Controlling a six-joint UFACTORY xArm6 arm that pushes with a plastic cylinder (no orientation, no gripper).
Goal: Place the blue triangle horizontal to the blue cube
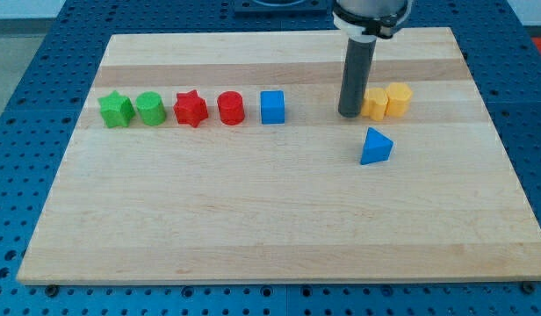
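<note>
The blue triangle [376, 147] lies on the wooden board right of centre. The blue cube [272, 106] stands to its left and a little nearer the view's top, at the right end of a row of blocks. My tip [350, 113] rests on the board just above and left of the blue triangle, a small gap apart from it. The tip stands between the blue cube and the yellow blocks, close to the left yellow block.
Left of the blue cube stand a red cylinder [231, 108], a red star [191, 109], a green cylinder [150, 109] and a green star [116, 110] in one row. Two yellow blocks [376, 104] [399, 99] sit side by side right of my tip. The board's wooden surface [253, 211] spans the view.
</note>
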